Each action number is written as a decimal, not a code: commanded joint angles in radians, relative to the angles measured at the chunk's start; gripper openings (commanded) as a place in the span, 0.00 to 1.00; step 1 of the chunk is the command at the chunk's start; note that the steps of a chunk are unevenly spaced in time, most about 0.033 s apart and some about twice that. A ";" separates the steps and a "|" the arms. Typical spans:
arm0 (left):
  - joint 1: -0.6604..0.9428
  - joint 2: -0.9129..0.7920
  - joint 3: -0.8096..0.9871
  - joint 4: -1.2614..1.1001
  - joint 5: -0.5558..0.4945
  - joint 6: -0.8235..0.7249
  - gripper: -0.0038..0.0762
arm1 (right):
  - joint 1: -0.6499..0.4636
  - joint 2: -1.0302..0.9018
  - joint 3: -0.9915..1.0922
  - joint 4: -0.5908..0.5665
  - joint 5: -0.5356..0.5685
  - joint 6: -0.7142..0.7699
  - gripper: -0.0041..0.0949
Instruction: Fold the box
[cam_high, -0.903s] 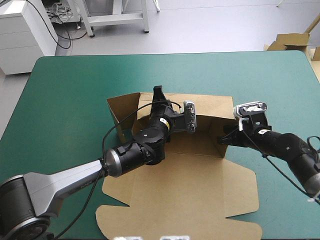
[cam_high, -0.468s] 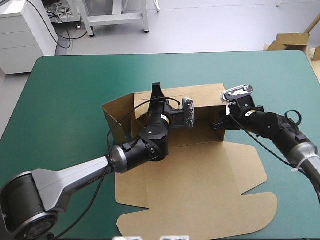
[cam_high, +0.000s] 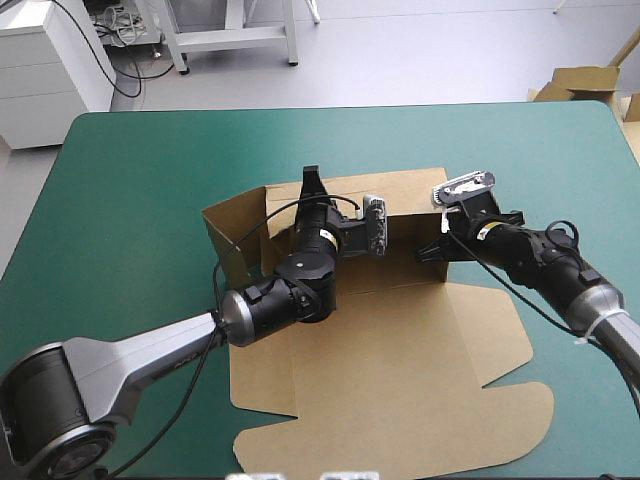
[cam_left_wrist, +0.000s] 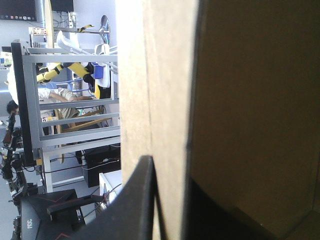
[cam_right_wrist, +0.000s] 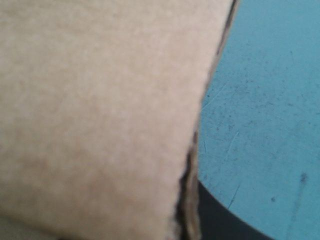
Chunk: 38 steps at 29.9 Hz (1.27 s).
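Grips the raised far wall of the box (cam_high: 400, 370) with the left end effector (cam_high: 314, 192). Pinches its right wall with the right end effector (cam_high: 440, 250).

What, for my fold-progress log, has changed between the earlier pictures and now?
The box's near part swung toward the table's right edge; its far wall stood about as upright as before. The right gripper went farther from the near edge and slightly left. Both grippers stayed shut, the left gripper on the far wall, the right on the right wall.
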 joint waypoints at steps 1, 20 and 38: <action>-0.021 0.006 0.010 -0.178 -0.132 0.005 0.14 | 0.046 -0.020 -0.033 0.061 0.041 -0.005 0.04; -0.174 -0.115 0.008 -0.092 -0.167 -0.105 0.60 | 0.046 -0.022 -0.103 -0.037 0.195 0.201 0.04; -0.326 -0.468 0.008 -0.066 -0.036 -0.105 0.04 | 0.046 -0.020 -0.295 -0.177 0.672 0.387 0.04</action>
